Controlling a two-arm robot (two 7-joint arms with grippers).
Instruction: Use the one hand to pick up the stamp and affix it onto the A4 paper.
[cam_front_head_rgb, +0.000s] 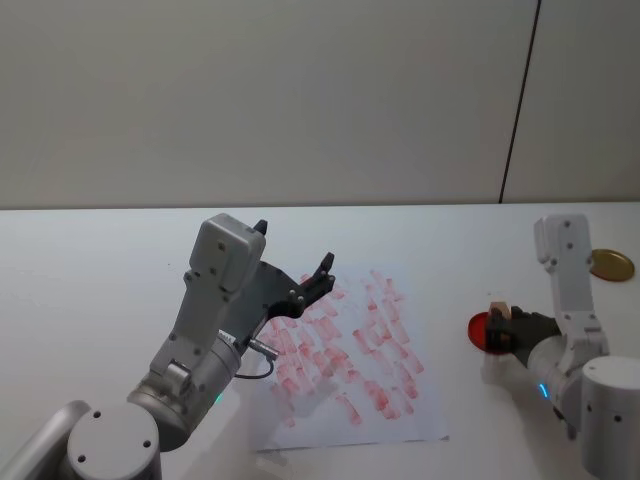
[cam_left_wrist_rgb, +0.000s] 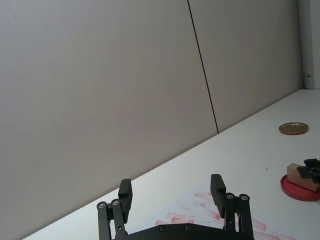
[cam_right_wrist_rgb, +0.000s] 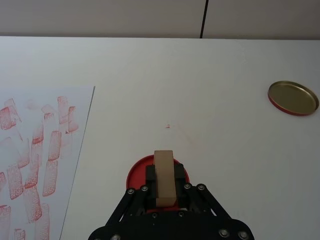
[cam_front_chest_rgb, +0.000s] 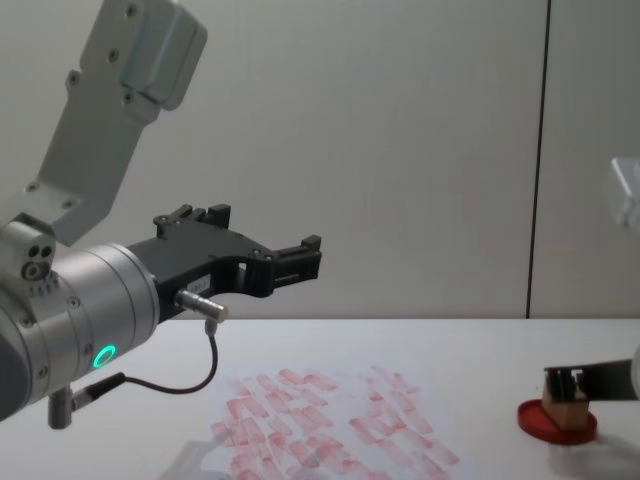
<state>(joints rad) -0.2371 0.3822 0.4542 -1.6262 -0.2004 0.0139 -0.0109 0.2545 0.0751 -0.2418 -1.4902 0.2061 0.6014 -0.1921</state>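
Note:
The light-tan wooden stamp (cam_right_wrist_rgb: 164, 177) stands on the red round ink pad (cam_right_wrist_rgb: 136, 172), with my right gripper (cam_right_wrist_rgb: 164, 181) shut on it. In the head view the stamp (cam_front_head_rgb: 497, 312) and right gripper (cam_front_head_rgb: 501, 330) sit over the ink pad (cam_front_head_rgb: 480, 327) at the right. From the chest view the stamp (cam_front_chest_rgb: 567, 412) rests on the pad (cam_front_chest_rgb: 535, 418). The A4 paper (cam_front_head_rgb: 345, 350), covered in pinkish-red marks, lies at mid-table. My left gripper (cam_front_head_rgb: 295, 262) hangs open above the paper's left part, fingers (cam_left_wrist_rgb: 217, 188) spread and holding nothing.
A gold-coloured round lid (cam_front_head_rgb: 611, 264) lies on the white table beyond the ink pad, at the far right. A grey wall with a dark vertical seam (cam_front_head_rgb: 518, 100) backs the table. Bare table lies between paper and pad.

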